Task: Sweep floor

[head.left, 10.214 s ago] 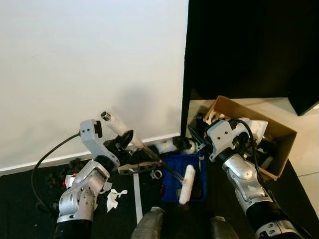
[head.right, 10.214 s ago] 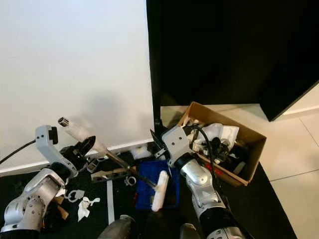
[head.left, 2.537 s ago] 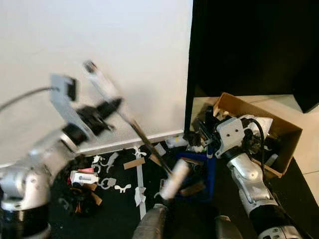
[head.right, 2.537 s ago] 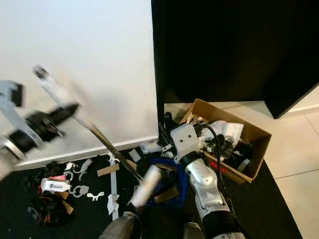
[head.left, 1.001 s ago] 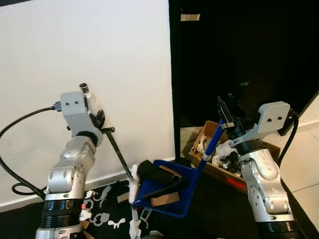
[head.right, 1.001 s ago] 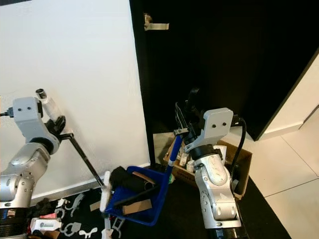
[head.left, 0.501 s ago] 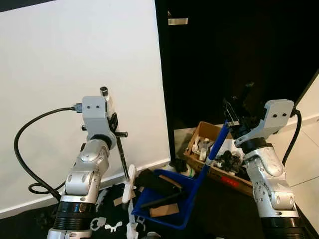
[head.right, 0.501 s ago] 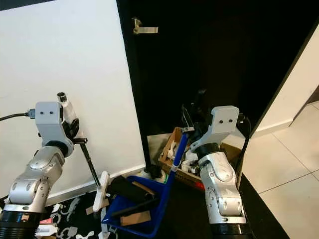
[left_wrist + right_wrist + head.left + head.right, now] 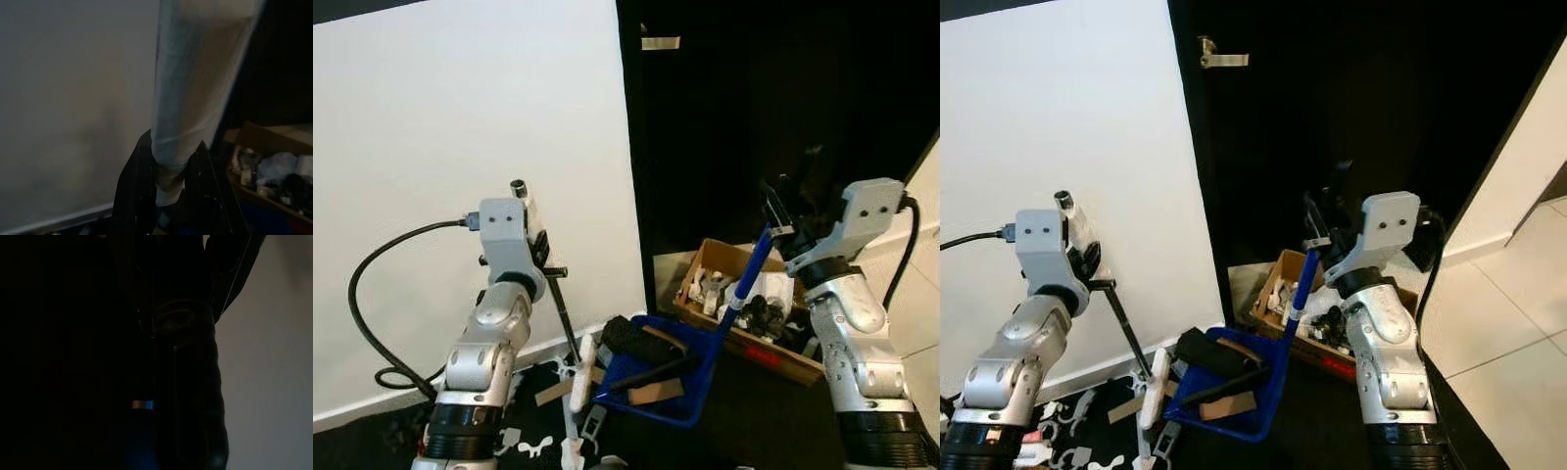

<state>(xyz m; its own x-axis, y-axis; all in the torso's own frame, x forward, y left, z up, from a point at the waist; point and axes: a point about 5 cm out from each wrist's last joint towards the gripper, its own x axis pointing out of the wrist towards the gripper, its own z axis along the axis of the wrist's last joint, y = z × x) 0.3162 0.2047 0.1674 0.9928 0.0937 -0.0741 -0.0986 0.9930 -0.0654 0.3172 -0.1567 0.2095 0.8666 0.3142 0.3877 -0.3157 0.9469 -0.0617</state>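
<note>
A white wall fills the left of the scene, with a black door beside it and dark floor below. The robot stands upright with both silver arms raised.

The main risk, as I judge it, is a spill. The blue plastic dustpan hangs in the air by its long blue handle, loaded with dark brush-like pieces, a black stick and brown cardboard scraps. It tilts, its open lip facing the robot's left and angled down. Any further tip or a swing could slide the load back onto the floor. Just beyond the pan sits an open brown cardboard box of mixed rubbish, likely where the load is meant to go; a misjudged pour would miss its rim.

The right gripper is closed around the top of the blue handle; its wrist view is very dark and shows a dark grip between the fingers.

The left gripper is clamped on the white grip of a hand broom with a thin black shaft, which runs down to a white brush head just beside the pan's lip. That head could knock the pan if either arm shifts.

Small white scraps and a brown strip lie on the floor near the wall, so sweeping looks unfinished.
</note>
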